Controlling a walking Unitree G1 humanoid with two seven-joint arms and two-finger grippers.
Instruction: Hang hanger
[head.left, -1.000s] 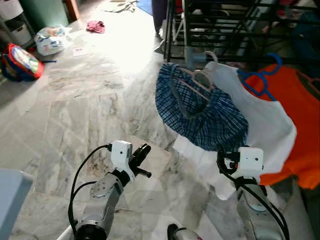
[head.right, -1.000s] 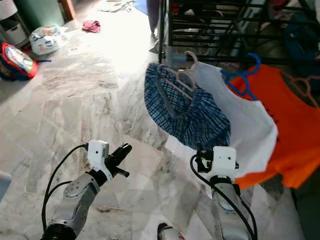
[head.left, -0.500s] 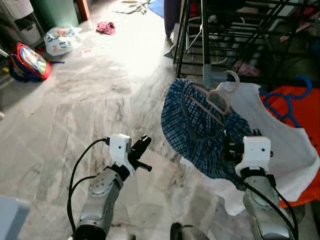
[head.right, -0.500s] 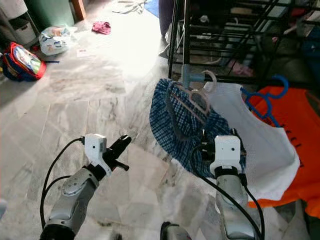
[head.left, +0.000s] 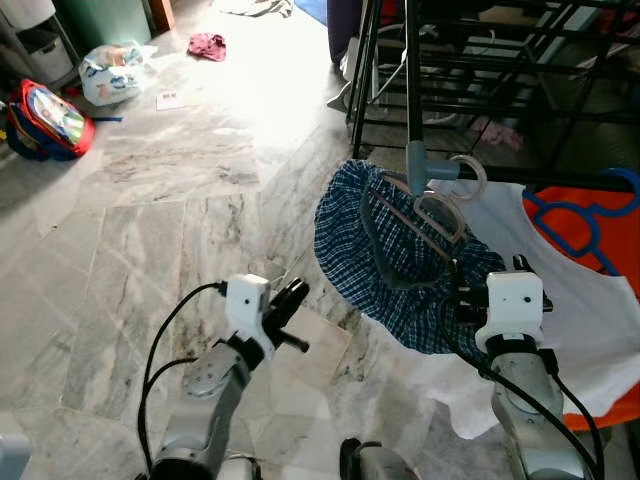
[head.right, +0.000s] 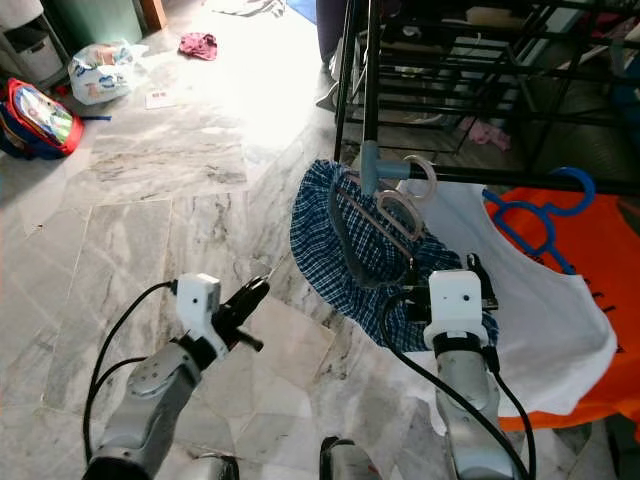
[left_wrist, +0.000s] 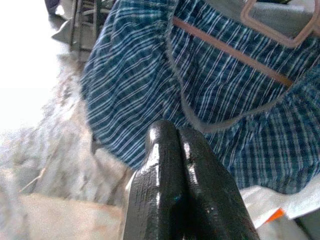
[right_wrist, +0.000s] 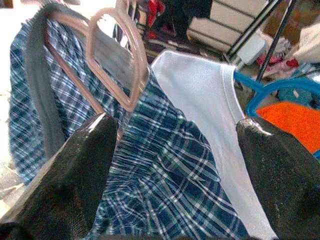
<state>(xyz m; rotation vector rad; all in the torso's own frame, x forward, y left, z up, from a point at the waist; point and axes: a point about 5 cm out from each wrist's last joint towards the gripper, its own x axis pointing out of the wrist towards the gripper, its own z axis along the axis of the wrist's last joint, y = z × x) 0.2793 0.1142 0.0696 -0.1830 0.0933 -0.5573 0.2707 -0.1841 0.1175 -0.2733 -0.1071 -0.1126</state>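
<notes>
Hanger (head.left: 432, 208) with plaid shirt (head.left: 400, 270) now hooks the rail (head.left: 540, 177) at 1 o'clock; half a second back it hung about as high. We spread right gripper (right_wrist: 170, 150) wide, released. Left gripper (left_wrist: 177, 165) pinched, empty.

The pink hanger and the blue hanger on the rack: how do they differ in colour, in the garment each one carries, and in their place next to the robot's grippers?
The pink hanger is pale pink and carries the blue checked garment; the blue hanger is bright blue and lies over white and orange clothing. The pink one hangs right before the open right gripper; the blue one hangs farther to the robot's right. Both hook on the same black rail.
</notes>
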